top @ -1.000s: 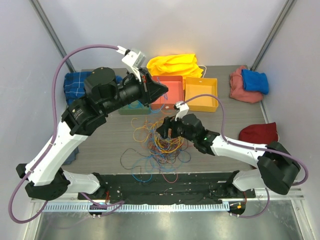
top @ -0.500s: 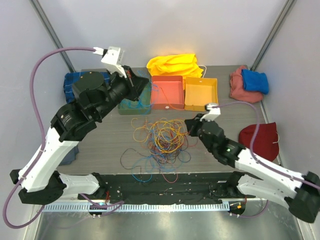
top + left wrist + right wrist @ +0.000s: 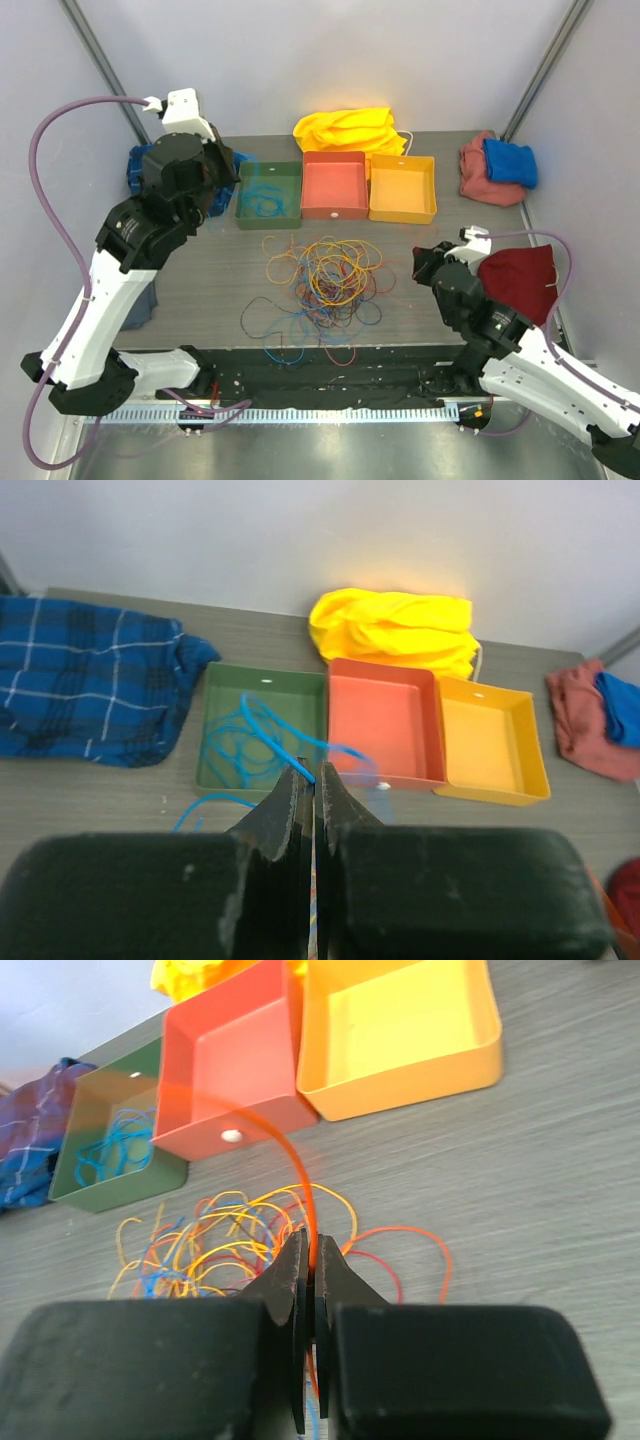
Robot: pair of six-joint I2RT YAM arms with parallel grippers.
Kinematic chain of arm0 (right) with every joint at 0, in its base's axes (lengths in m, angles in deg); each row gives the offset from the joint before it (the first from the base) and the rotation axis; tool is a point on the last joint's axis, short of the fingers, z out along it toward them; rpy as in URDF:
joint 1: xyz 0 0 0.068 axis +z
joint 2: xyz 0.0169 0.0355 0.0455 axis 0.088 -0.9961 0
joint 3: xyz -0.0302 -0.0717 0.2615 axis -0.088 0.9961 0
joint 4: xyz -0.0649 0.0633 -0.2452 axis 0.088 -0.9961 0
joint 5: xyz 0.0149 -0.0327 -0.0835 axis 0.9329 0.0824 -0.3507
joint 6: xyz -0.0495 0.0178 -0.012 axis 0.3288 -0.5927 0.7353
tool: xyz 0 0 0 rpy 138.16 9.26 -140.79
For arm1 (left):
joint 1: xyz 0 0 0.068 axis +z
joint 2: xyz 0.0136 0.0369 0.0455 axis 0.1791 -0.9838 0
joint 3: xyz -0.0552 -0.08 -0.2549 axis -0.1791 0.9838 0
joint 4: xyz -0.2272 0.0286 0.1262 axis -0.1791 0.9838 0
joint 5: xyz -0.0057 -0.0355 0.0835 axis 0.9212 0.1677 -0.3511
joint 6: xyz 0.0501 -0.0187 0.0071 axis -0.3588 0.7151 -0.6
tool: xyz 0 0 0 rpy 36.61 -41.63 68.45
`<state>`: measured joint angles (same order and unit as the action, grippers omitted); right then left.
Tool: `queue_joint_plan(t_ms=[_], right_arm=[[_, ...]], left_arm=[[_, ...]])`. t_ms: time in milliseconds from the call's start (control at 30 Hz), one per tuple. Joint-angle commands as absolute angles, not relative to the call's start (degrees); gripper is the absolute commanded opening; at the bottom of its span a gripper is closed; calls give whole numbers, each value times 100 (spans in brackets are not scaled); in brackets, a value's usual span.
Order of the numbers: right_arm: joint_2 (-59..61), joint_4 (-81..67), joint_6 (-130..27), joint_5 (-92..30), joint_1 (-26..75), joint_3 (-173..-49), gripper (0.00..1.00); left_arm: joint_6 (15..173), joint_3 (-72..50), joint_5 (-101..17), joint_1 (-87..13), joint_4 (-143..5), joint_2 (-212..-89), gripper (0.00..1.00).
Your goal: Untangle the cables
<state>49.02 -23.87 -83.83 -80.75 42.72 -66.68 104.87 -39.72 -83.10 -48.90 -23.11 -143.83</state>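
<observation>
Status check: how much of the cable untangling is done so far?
Done: some blue strands lie in the green tray.
In hand: left claw pinches a blue cable trailing from that tray; right claw grips an orange cable.
Left: the mixed tangle on the table; red tray and yellow tray look empty.

Left claw (image 3: 312,777) raised far left, right claw (image 3: 311,1243) low right, each clamped on a cable (image 3: 296,1165).

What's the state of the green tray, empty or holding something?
Holding something: the green tray contains loose loops of blue cable, visible in the left wrist and top views.
</observation>
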Motion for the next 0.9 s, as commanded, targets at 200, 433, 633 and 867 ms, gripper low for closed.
queue_joint_plan(t_ms=[200,433,633,867], right_arm=[[5360,-2708,-8392,-8530,4267,-6616,1],[4939,-1837,-8234,-7668,4267,-6273,1],[4079,-1442,-8032,-7492,4259,-6229,1],[2902,-765,-7847,-7281,4259,-6554,1]], left_arm=[[10748,-4104,-8233,-4081,-2220,-14420,0],[10871,-3849,-7933,-4090,-2484,-14596,0],[10836,-3629,-7960,-4073,-2879,-14859,0],[10994,-3839,-7723,-3950,-3275,-15737,0]])
